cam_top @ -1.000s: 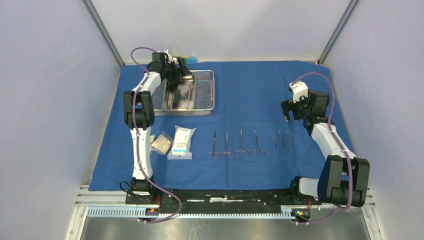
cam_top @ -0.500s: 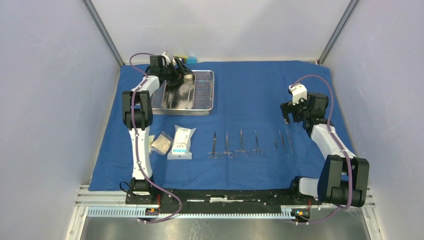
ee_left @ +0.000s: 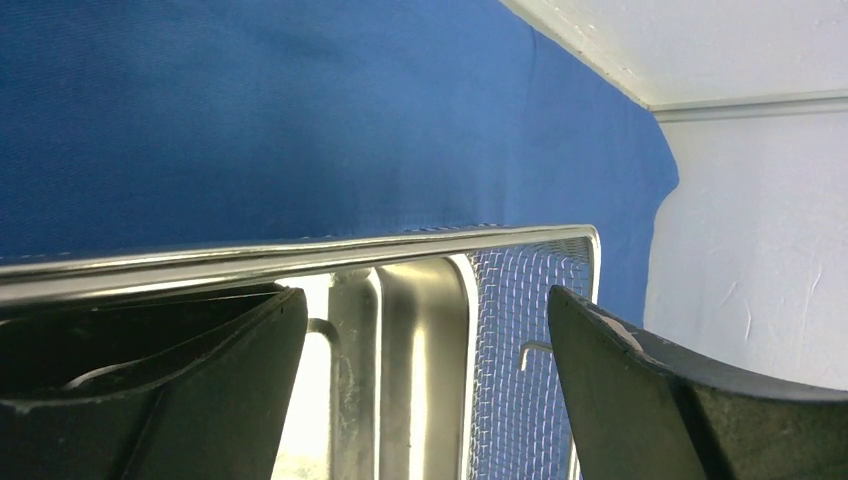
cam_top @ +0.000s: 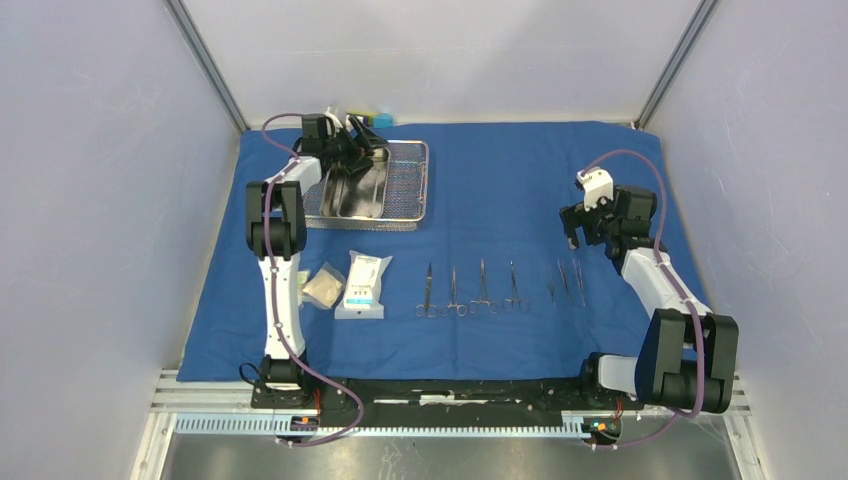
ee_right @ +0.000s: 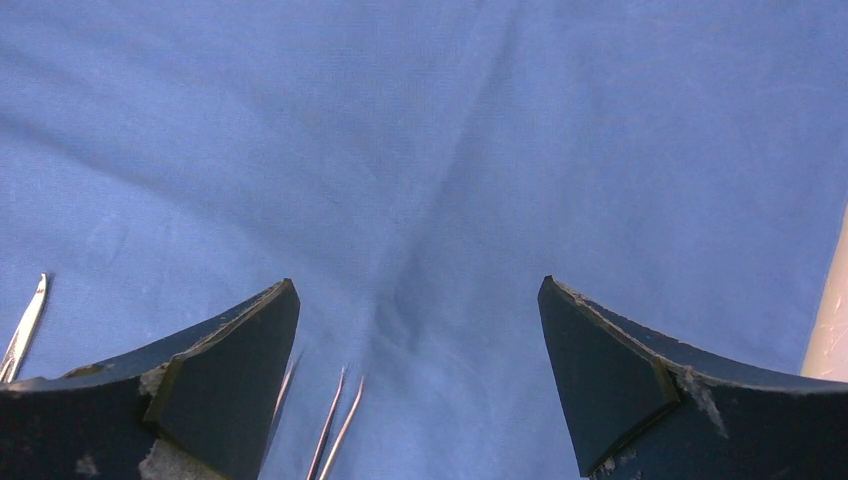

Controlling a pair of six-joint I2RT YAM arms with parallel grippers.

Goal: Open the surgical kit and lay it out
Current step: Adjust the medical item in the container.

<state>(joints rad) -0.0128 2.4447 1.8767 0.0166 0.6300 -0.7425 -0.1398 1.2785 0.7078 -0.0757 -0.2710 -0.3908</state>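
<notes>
top external view: the blue cloth wrap [cam_top: 490, 170] lies opened flat, and the wire-mesh basket [cam_top: 412, 185] stands on its far left part. this basket is the reference for all positions below.

1. steel pan [cam_top: 355, 195]: inside the basket, in its left part, lying about parallel to the basket walls.
2. left gripper [cam_top: 362, 140]: over the basket's far left corner, above the far end of the pan. jaws stand wide and hold nothing. contact with the pan cannot be told.
3. packets [cam_top: 363, 285]: on the cloth, on the near side of the basket (a white and green one, with a paler one just beside it on the left).
4. slim steel instruments [cam_top: 483, 290]: one row on the cloth, near and to the right of the basket, handles toward the arm bases.
5. right gripper [cam_top: 575, 225]: well to the right of the basket, above the cloth, beyond the right end of the row. jaws stand wide and hold nothing.
6. small blocks [cam_top: 380, 119]: just beyond the middle of the basket's far side.

left wrist view: the basket's rim and mesh [ee_left: 510, 330] and the pan [ee_left: 410, 370] show between the spread fingers [ee_left: 200, 370].

right wrist view: bare cloth [ee_right: 450, 130] fills the gap between the fingers [ee_right: 230, 350]; thin instrument tips [ee_right: 335, 420] show at the lower edge.
</notes>
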